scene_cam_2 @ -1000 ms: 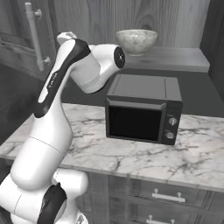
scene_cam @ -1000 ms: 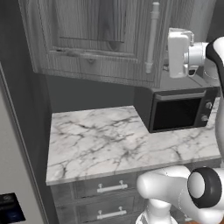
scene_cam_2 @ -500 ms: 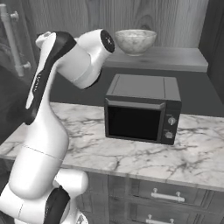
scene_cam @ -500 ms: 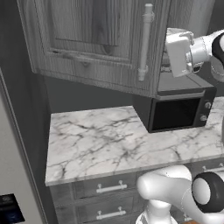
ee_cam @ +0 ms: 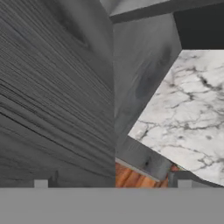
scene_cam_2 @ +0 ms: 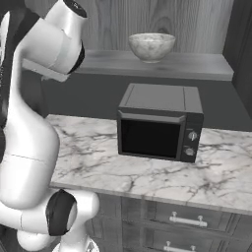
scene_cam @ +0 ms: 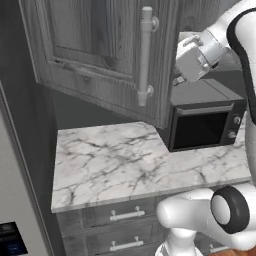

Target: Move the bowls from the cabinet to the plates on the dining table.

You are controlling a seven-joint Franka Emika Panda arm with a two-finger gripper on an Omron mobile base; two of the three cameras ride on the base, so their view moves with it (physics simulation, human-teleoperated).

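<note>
- On my far left in the left base view, the cabinet (scene_cam: 100, 55) door stands swung out toward me, its long silver bar handle (scene_cam: 145, 55) upright along the door's right edge.
- Below it I see the marble tabletop (scene_cam: 110, 160), with grey drawers (scene_cam: 120, 230) under its near edge.
- My hand (scene_cam: 192, 60) is raised just right of that door edge, above the microwave and near the cabinet's open shelf; I take its fingers as spread apart, with nothing between them. In the hand view the two finger tips (ee_cam: 40, 183) stand wide apart at the bottom, facing grey wood grain close up, with a patch of marble tabletop off to the right.
- The black microwave (scene_cam_2: 160, 125) sits on the tabletop toward the right, door closed, knobs on its right side.
- Directly above and behind the microwave, the marble-look bowl (scene_cam_2: 151, 47) stands upright on the cabinet shelf (scene_cam_2: 197, 64), well apart from my hand.
- I cannot see the wooden bowl from here.
</note>
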